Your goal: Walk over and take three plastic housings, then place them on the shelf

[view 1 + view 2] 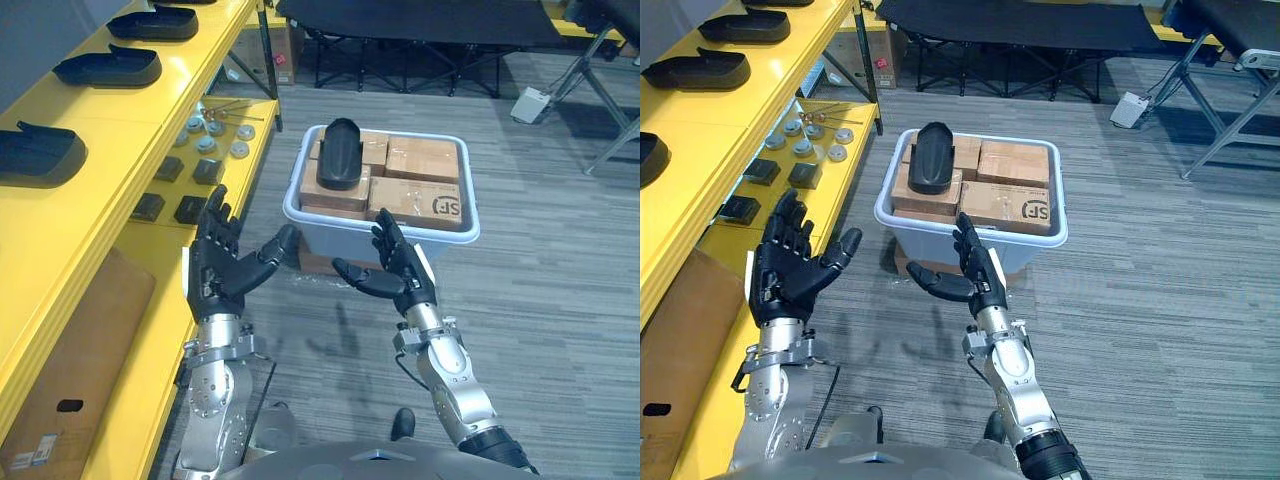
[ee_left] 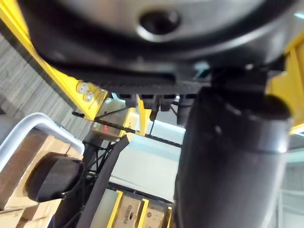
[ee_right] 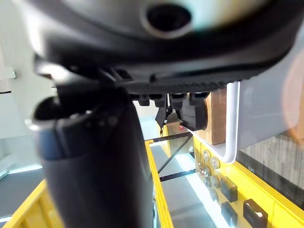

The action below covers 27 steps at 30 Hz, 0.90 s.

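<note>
1 black plastic housing point(image 1: 340, 153) lies in the pale plastic bin point(image 1: 330, 220) on the grey carpet, resting on the cardboard cartons point(image 1: 415, 200) packed inside; 4 carton tops show, in 2 rows of 2, and the housing sits over the near left one. The left wrist view catches the same housing past the bin's rim.

The left hand point(image 1: 220, 265) is held palm inward just short of the bin's near left corner, fingers spread and straight, holding nothing. The right hand point(image 1: 395, 270) is beside it at the bin's near wall, fingers straight and thumb out to the side, also holding nothing. The 2 hands are apart, with bare carpet between them, and neither touches the housing.

Along the robot's left runs the yellow shelf point(image 1: 120, 150). Its top tier carries 3 shelved housings point(image 1: 108, 65) in a row, well apart from one another, and the dark edge of a 4th shows at the far end. The lower tier holds 6 round silver parts point(image 1: 207, 145) in a loose cluster and, nearer the robot, 4 black square blocks point(image 1: 190, 209) in 2 pairs. Below and nearer still sits 1 large flat cardboard box point(image 1: 70, 350).

Beyond the bin stands 1 black folding cot point(image 1: 420, 25), and 1 white pedal-like unit point(image 1: 530, 103) lies on the carpet to the right.
</note>
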### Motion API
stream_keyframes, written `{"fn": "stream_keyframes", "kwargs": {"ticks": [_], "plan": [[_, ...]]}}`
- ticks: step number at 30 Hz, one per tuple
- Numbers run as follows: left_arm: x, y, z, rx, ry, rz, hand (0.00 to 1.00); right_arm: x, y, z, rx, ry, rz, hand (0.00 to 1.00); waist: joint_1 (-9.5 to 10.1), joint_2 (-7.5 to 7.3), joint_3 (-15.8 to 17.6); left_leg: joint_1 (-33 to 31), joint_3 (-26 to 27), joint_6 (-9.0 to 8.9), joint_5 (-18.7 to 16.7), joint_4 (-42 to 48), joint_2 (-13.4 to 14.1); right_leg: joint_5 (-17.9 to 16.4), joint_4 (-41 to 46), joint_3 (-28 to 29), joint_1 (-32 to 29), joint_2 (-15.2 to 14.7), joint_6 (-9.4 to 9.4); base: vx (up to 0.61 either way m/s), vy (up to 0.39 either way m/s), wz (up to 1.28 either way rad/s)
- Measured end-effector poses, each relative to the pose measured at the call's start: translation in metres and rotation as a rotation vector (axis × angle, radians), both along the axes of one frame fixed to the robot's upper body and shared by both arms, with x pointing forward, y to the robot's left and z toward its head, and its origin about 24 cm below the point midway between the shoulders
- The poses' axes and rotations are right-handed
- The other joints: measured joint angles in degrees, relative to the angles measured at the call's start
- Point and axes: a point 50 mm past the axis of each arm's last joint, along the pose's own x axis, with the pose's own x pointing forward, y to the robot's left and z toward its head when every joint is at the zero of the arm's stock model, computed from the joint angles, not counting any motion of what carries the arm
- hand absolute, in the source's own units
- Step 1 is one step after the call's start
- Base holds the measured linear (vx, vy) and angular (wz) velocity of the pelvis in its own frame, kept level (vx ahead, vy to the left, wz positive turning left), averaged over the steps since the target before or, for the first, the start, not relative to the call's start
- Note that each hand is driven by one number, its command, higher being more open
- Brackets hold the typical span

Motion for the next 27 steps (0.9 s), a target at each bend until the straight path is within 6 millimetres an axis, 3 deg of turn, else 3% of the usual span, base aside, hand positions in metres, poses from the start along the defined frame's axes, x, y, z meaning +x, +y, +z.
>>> {"fn": "stream_keyframes", "kwargs": {"ticks": [4,7,17,20,21,24,25,26,27], "plan": [[-0.006,0.026,-0.025,-0.069,0.122,0.084,1.0,-0.002,-0.013,-0.018,-0.017,0.109,0.0,1.0,0.03,0.59,-1.57,1.61,0.96,-0.04,0.18,-1.59,0.19,0.0,-0.92,-0.1,0.89,0.08,0.0,0.02,-0.008,-0.09],[-0.019,0.034,-0.044,-0.13,0.215,0.103,1.0,-0.004,-0.016,-0.026,0.001,0.171,0.025,1.0,0.07,1.2,-2.61,2.55,1.47,0.0,0.35,-2.6,0.34,0.0,-0.95,-0.53,1.21,0.12,0.0,0.02,-0.007,-0.04],[-0.023,0.029,-0.05,-0.163,0.228,0.054,1.0,-0.006,0.004,-0.036,0.043,0.224,0.084,1.0,0.65,0.58,-4.24,3.01,1.46,0.55,-0.1,-2.53,0.36,0.24,0.82,-3.81,1.47,-0.24,-0.3,-0.02,0.007,0.02],[-0.021,0.023,-0.057,-0.177,0.269,0.023,1.0,-0.006,0.003,-0.038,0.038,0.231,0.062,1.0,1.0,1.11,-4.32,2.84,1.25,1.94,-1.14,-1.06,0.05,-0.15,7.59,-5.58,-1.0,-1.64,-0.91,-0.08,0.102,0.04],[-0.021,0.019,-0.062,-0.183,0.292,0.002,1.0,-0.006,0.0,-0.037,0.036,0.227,0.039,1.0,0.82,1.51,-4.2,2.78,1.15,2.42,-1.19,-0.8,0.0,-0.29,14.54,-6.76,-4.35,-2.97,-1.16,-0.1,0.136,0.13],[-0.022,0.017,-0.066,-0.153,0.327,-0.06,1.0,-0.009,-0.002,-0.039,0.045,0.219,-0.003,1.0,-0.12,0.69,-3.36,3.83,0.48,3.82,-0.74,-1.0,-0.48,3.01,29.98,-8.9,-10.99,-6.82,-9.21,-0.07,0.157,0.16],[-0.022,0.017,-0.066,-0.141,0.332,-0.072,1.0,-0.01,-0.001,-0.038,0.052,0.21,-0.005,1.0,-0.35,0.53,-2.34,4.46,0.03,4.8,-0.52,-0.96,-0.78,3.21,32.71,-7.34,-12.21,-7.32,-9.2,-0.02,0.087,0.06],[-0.022,0.019,-0.066,-0.13,0.334,-0.075,1.0,-0.01,0.0,-0.038,0.055,0.208,-0.004,1.0,-0.42,0.08,-2.18,4.63,-0.33,5.05,-0.62,-0.93,-0.63,1.35,33.0,-6.54,-12.71,-6.78,-8.64,-0.01,0.01,0.04],[-0.021,0.021,-0.065,-0.119,0.334,-0.077,1.0,-0.009,0.0,-0.037,0.056,0.201,-0.001,1.0,-0.5,-0.17,-2.05,4.53,-0.51,5.12,-0.68,-0.88,-0.48,-3.66,31.82,-5.98,-12.37,-4.7,-6.43,0.04,-0.059,0.0]]}}
